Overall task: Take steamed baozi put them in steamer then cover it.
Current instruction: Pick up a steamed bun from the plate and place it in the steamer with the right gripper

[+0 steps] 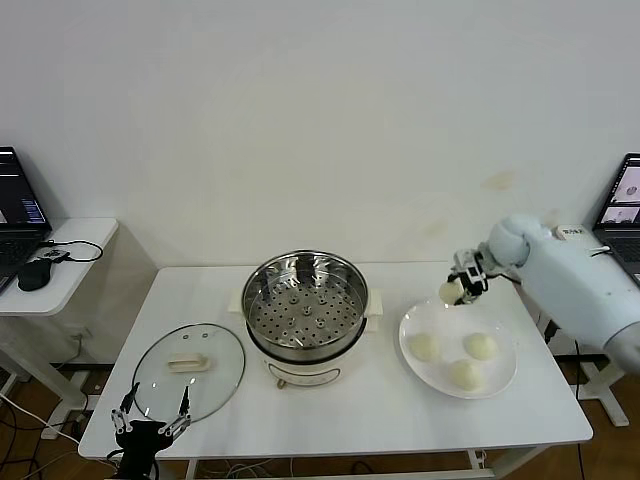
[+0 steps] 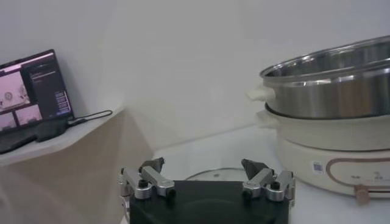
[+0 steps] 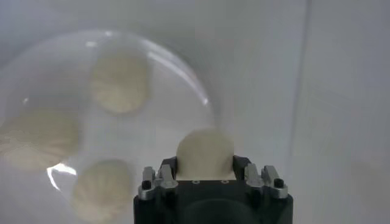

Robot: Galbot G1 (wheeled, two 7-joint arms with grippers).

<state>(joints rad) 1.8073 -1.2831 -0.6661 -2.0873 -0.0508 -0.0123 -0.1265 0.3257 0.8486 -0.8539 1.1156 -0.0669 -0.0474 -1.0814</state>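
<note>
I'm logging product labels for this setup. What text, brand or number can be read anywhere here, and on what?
None is legible.
Steamer: a small code sticker on its base, too small to read.
Left laptop: screen content, blurred.
Right laptop: screen content, too small to read.

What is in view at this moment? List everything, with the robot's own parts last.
Buns: four, cream-white; three on the plate, one held above the plate's far edge.
Plate: one, white, right part of the table.
Steamer: one, shiny steel pot on a cream base, table centre, tray holds nothing.
Lid: one, clear glass with cream handle, flat on the table left of the steamer.
Table: one, white.
Side table: one, white, far left, carrying a laptop and a black mouse.
Second laptop: one, far right.
Left gripper: black, open, at the table's near left edge by the lid.
Right gripper: shut on a bun.
</note>
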